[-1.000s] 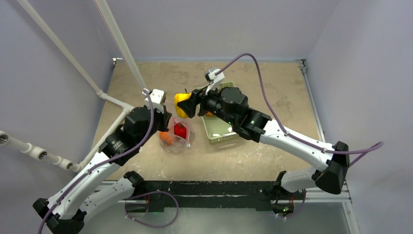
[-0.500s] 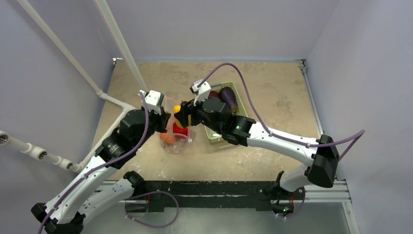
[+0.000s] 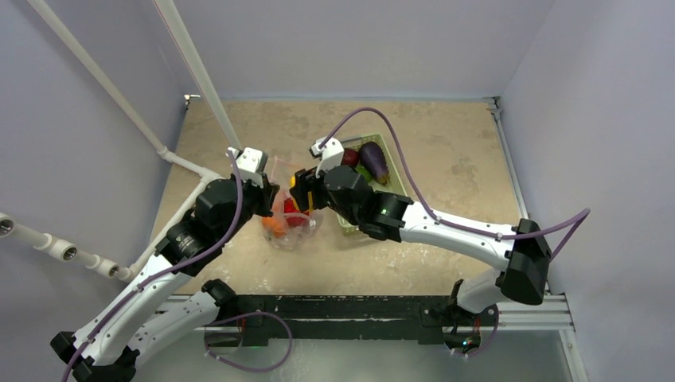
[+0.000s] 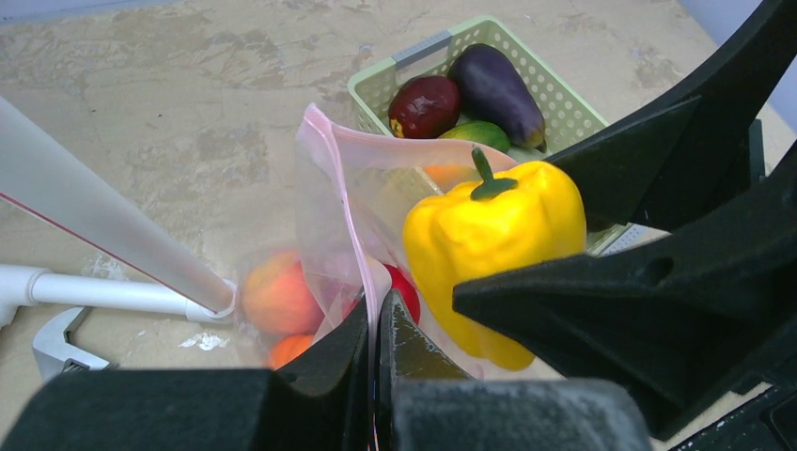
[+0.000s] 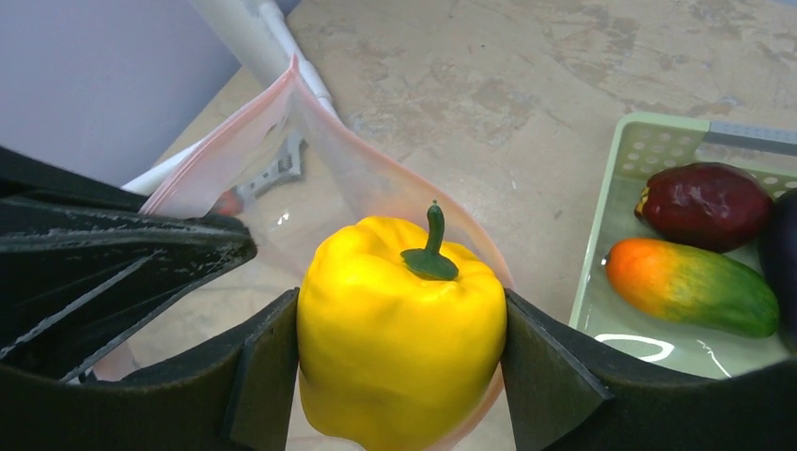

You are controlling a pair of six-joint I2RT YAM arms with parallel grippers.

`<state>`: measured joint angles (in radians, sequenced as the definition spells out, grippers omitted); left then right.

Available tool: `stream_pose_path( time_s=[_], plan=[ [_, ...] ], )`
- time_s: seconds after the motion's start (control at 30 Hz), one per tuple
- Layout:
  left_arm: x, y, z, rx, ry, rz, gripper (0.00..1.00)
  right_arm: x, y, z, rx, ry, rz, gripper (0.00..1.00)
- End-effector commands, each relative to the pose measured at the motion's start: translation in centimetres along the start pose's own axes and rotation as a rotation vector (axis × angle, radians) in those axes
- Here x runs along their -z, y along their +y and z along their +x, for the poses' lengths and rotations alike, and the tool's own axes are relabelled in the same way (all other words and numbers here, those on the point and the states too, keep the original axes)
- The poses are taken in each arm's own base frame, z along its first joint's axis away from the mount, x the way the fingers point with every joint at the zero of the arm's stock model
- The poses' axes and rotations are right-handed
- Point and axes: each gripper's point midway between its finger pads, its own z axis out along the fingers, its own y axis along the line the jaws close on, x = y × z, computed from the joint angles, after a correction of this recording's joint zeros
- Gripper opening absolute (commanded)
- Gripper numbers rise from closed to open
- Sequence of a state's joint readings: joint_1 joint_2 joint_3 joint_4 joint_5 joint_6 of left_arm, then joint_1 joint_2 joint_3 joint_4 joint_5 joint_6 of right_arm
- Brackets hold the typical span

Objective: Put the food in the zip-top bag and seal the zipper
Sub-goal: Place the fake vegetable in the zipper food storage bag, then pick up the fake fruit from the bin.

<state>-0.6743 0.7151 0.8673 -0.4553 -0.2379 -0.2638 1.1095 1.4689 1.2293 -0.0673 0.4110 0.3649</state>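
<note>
My left gripper [image 4: 379, 324] is shut on the pink zipper [image 4: 343, 211] edge of the clear zip-top bag [image 4: 324, 178], holding its mouth up and open. Inside the bag lie a peach [image 4: 277, 296], a red pepper [image 4: 407, 291] and an orange fruit [image 4: 287, 349]. The right gripper [image 5: 399, 348] is opening around a yellow pepper [image 5: 399, 319], stem up, in the bag's mouth [image 5: 235, 141] just right of the left fingers [image 5: 122, 254]. From above, the two grippers meet over the bag [image 3: 288, 227].
The pale green basket [image 3: 350, 215] stands right of the bag, under the right arm. It holds a purple eggplant [image 4: 496, 85], a dark plum [image 5: 705, 202] and an orange-green fruit [image 5: 691, 287]. A white pipe [image 4: 85, 225] slants past the bag on the left.
The right gripper carried the yellow pepper down into the bag's mouth. The left gripper kept its hold on the bag edge.
</note>
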Motion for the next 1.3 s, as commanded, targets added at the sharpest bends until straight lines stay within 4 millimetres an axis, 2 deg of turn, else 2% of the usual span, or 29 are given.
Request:
stream_pose_path(
  time_s=[0.0,0.13,0.17,0.33,0.57,0.77,1.0,1.13,1.27],
  plan=[
    [0.0,-0.2,-1.1,-0.014,-0.048,0.015,0.0,0.0,1.8,-2.3,-0.008,-0.061,-0.03,0.74],
    [0.0,-0.2,-1.1,-0.014,-0.048,0.016,0.0,-0.1,2.9,-2.8,-0.005,-0.075,-0.051,0.96],
    [0.0,-0.2,-1.1,-0.014,-0.049,0.014,0.0,0.0,2.9,-3.0,-0.007,-0.079,-0.052,0.99],
    [0.0,-0.2,-1.2,-0.013,-0.05,0.013,0.0,0.5,2.8,-4.0,-0.024,-0.104,-0.043,0.99],
    [0.0,-0.2,-1.1,-0.014,-0.049,0.013,0.0,2.5,1.4,-5.5,-0.088,-0.137,0.007,0.99],
    [0.0,-0.1,-1.1,-0.013,-0.05,0.011,0.0,3.6,-1.3,-6.1,-0.147,-0.155,0.128,0.99],
    [0.1,-0.1,-1.2,-0.012,-0.053,0.01,0.0,3.4,-6.4,-5.4,-0.228,-0.108,0.258,0.96],
    [0.2,-0.1,-1.3,-0.012,-0.054,0.012,0.0,3.1,-9.5,-3.9,-0.241,-0.054,0.333,0.95],
    [0.2,-0.2,-1.3,-0.014,-0.055,0.015,0.0,2.8,-12.3,-1.4,-0.247,0.025,0.428,0.94]
  ],
)
